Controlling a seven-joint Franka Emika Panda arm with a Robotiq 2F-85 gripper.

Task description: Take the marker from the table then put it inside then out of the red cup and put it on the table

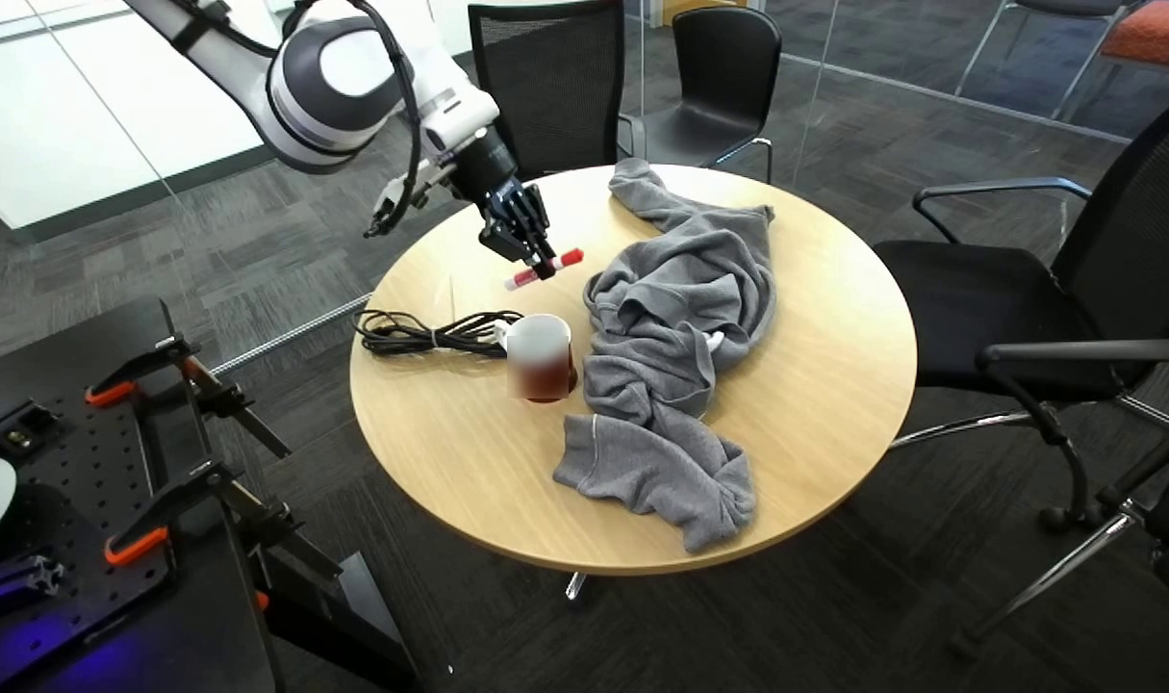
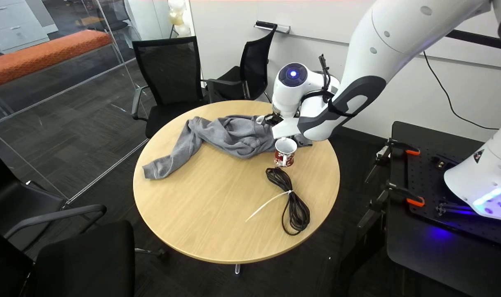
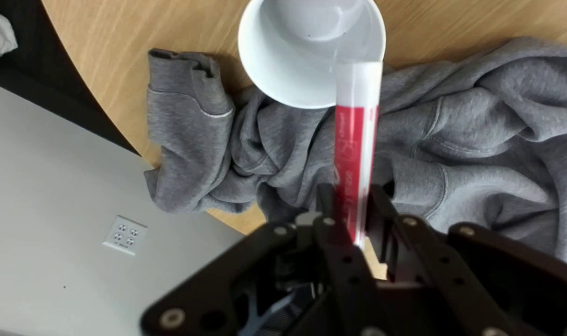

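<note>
The gripper (image 3: 353,205) is set narrow and clamps a red dry-erase marker (image 3: 356,144) by its barrel. The marker is suspended in the air, white end forward; its red end projects from the opposite side of the gripper. In an exterior view, the marker is apart from a red-and-white patterned mug (image 1: 543,361); in the wrist view, its white end overlaps the mug's rim. The mug is upright and its interior is white. Just beside the mug lies a crumpled grey sweatshirt (image 1: 680,289); contact between the two cannot be determined. A coiled black cable (image 2: 292,200) lies on the mug's opposite side. Mug, sweatshirt and cable rest on a round desk (image 2: 217,206) with a light wood top. Black mesh-back office chairs (image 2: 168,70) stand around the desk. A white four-socket power outlet (image 3: 125,234) and an orange upholstered seat (image 2: 48,53) are situated farther away.
</note>
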